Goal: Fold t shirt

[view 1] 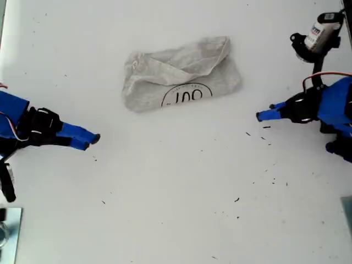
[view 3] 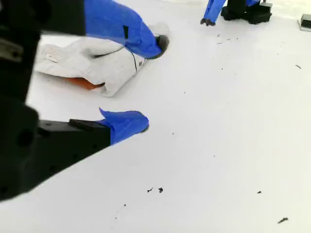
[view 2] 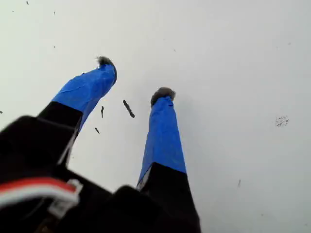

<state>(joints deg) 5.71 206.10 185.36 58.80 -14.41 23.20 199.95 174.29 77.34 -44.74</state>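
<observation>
The t shirt (view 1: 181, 74) lies folded into a crumpled grey bundle at the middle of the table's far half, with part of its black round logo (view 1: 187, 94) showing on the near edge. A sliver of rust-orange (view 3: 85, 83) peeks from under the bundle (view 3: 92, 60). My first gripper (view 1: 259, 115) (view 2: 134, 77) is at the exterior view's right, open over bare table, apart from the shirt. My second gripper (view 1: 94, 139) (view 3: 151, 85) is at the exterior view's left, open and empty, short of the shirt's near corner.
The white table (view 1: 176, 181) is scattered with small black specks (view 1: 236, 199), mostly toward the exterior view's right. A black and white motor unit (view 1: 316, 36) stands at that view's upper right. A metal bracket (view 1: 8, 231) sits at its lower left corner.
</observation>
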